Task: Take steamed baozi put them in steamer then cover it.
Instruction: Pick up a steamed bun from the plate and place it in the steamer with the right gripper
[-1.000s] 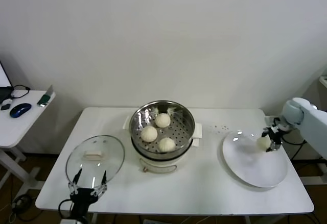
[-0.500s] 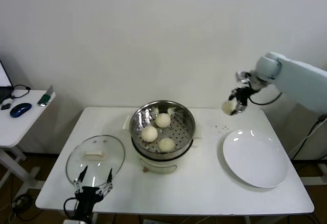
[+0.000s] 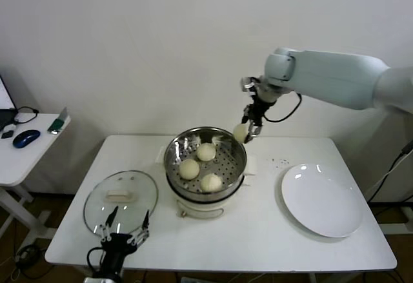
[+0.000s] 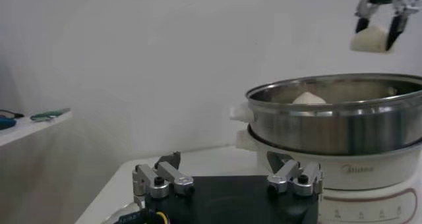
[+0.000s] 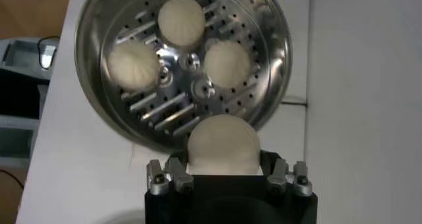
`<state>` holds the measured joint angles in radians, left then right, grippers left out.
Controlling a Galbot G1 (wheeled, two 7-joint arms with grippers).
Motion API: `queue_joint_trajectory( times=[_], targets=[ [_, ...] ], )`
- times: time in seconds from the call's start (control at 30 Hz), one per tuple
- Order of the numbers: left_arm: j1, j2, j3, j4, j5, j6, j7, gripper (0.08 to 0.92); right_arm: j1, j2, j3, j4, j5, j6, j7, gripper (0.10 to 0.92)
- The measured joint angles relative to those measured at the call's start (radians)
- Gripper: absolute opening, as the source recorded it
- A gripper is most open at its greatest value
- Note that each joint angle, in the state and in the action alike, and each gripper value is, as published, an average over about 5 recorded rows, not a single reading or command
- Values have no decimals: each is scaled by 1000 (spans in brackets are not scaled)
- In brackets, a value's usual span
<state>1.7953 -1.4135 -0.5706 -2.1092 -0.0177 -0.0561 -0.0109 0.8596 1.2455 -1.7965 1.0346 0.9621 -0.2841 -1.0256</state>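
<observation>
1. Right gripper (image 3: 246,131) swung in from out by the white plate (image 3: 321,199) to above the steamer (image 3: 205,164), right-rear rim, over the last second. It carries the fourth baozi (image 3: 240,133) with it.
2. Plate now bare, so all four buns are off it: three baozi (image 3: 199,165) sit on the perforated tray, and the fourth is in the air. Loading looks almost done; only the drop and the lid are left.
3. Right gripper's fingers are pinched on the bun from both sides. In the right wrist view the baozi (image 5: 223,145) fills the gap between the fingers (image 5: 163,178), with the tray open below it.
4. Carried bun hangs over the pot's edge nearest the arm, clear of the metal and not touching. The free spot on the tray is on that same side; the three loaded buns are farther in.
5. Left gripper (image 3: 122,238) has crept right along the front table edge and sits just in front of the glass lid (image 3: 120,196). Its fingers are spread with nothing in them.
6. Lid lies flat on the white table (image 3: 258,238), left of the steamer, handle up, untouched.
</observation>
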Motion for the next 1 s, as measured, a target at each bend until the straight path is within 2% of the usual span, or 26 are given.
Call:
queue_joint_trajectory(
  times=[0.47, 1.0],
  targets=[
    [-2, 14, -7, 10, -19, -5, 0, 823, -55, 141, -77, -20, 76, -31, 59, 696],
    [-29, 24, 1, 36, -21, 0, 1, 823, -148, 189, -91, -73, 66, -39, 83, 704]
  ],
)
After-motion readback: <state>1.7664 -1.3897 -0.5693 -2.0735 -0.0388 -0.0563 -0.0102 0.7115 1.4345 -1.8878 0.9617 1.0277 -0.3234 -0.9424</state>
